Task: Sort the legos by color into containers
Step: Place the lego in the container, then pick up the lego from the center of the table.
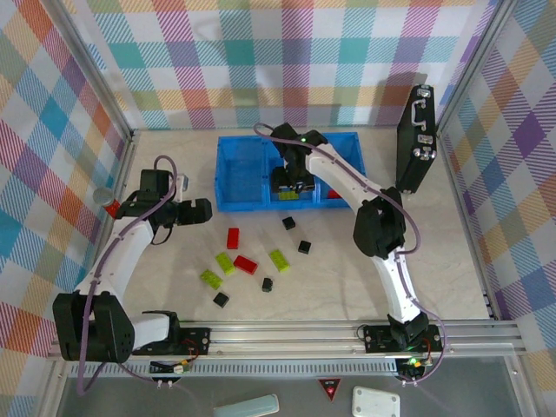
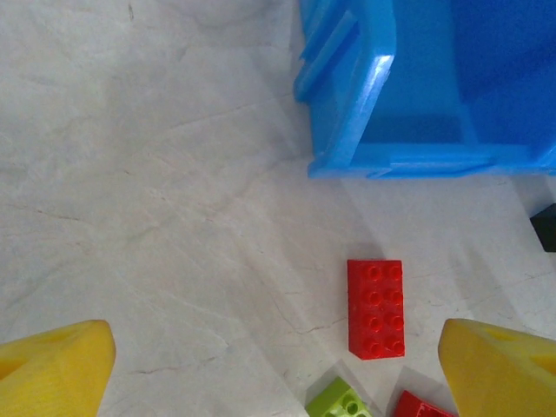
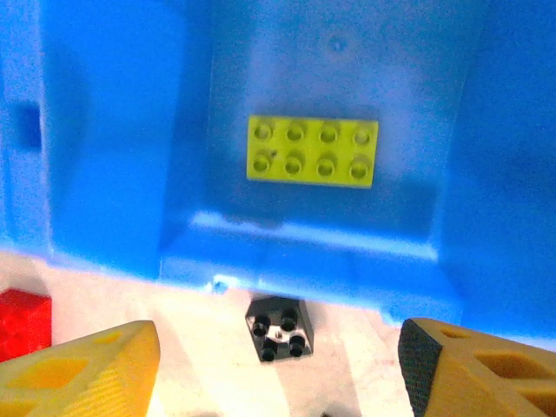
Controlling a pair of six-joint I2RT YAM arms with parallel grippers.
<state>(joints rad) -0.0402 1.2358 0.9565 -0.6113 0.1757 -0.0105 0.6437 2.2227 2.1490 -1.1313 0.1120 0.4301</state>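
Two pincers are standing wide and empty: the right pincer [image 1: 291, 184] is hovering over a lime brick [image 3: 313, 152] in the middle compartment of the tray [image 3: 104, 130], while the left pincer [image 2: 278, 356] should be centring over the red brick [image 2: 375, 308] on the table [image 2: 174, 174] before descending.

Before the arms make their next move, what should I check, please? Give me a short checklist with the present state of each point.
1. Left gripper is open and empty: ok.
2. Red brick lies free on the table, apart from the blue tray: ok.
3. Right gripper is open, with nothing held: ok.
4. Lime brick lies flat inside a compartment: ok.
5. Black brick is sorted: not ok; it lies on the table just outside the tray wall.
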